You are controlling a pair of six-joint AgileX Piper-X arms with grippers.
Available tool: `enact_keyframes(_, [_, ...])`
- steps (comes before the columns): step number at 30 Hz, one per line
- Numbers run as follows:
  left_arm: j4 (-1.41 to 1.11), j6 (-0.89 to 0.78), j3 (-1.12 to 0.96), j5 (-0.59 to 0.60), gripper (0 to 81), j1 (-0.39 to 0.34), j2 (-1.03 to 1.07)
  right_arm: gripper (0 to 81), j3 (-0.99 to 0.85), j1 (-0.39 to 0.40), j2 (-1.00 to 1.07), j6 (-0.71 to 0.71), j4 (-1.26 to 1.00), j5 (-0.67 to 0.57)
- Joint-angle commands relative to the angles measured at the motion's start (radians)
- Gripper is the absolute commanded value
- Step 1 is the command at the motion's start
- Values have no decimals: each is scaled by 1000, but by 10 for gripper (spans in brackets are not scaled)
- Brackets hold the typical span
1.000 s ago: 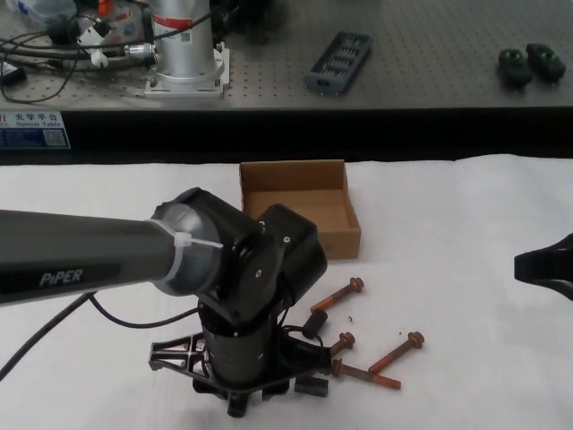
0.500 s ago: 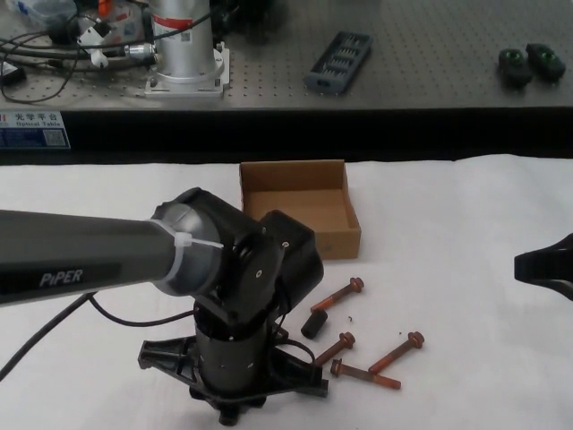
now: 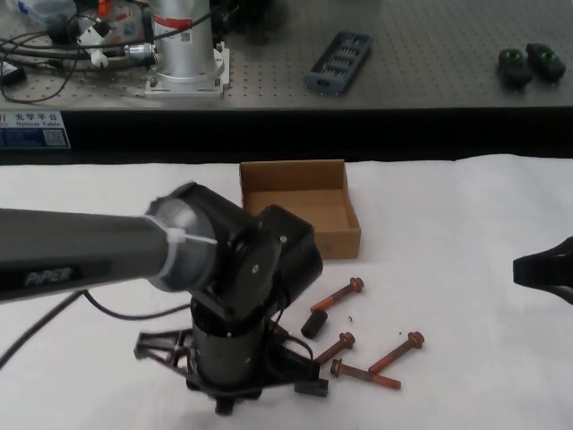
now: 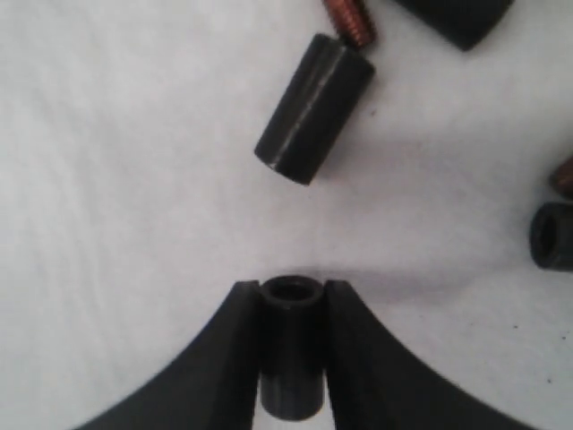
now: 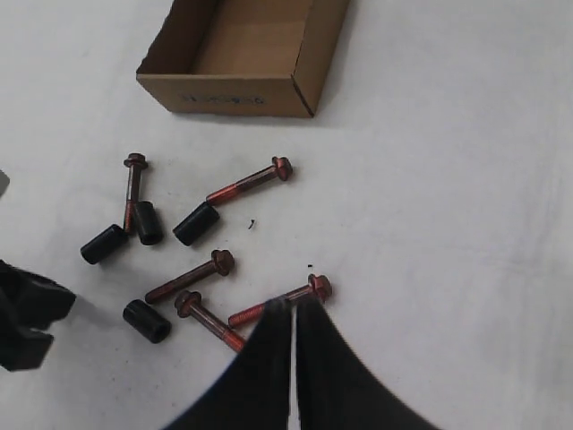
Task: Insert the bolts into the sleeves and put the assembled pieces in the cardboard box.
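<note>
Near bottom ctr of high view, left gripper (image 4: 293, 288) clamps short black cylindrical sleeve (image 4: 292, 354); grip should be firm w/ bore clear for rusty-orange bolt (image 3: 394, 353). Right gripper (image 5: 293, 309) closed, empty.

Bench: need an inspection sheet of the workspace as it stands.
Surface: white cloth covers the bench.
Job's things: cardboard box, nothing seen inside; five bolts and four sleeves lying on the cloth.
Clutter: two dark specks among the bolts.
Grippers: left gripper shut on a fifth sleeve; right gripper shut, empty.
Cables: dark cable under the left arm; cable tangle on the rear table.
Surroundings: rear table carries a metal post and a dark rack.
</note>
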Motion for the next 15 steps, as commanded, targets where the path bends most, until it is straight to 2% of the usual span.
enact_keyframes(1, [-21, 84, -6, -101, 6, -1, -77, 29, -15, 23, 1, -80, 1, -29])
enact_keyframes(4, [-48, 136, 0, -152, 6, -1, -146, 29, -23, 42, 1, -63, 6, -29])
enact_keyframes(9, [-161, 147, 71, -153, 6, 2, -280, 29, -43, 42, 12, 177, 35, 6])
enact_keyframes(12, [-256, 151, 158, -114, 6, 2, -383, 29, -61, 47, 43, 237, 55, 7])
enact_keyframes(15, [-376, 151, 271, -64, 6, 2, -486, 29, -97, 86, 104, 304, 105, 46])
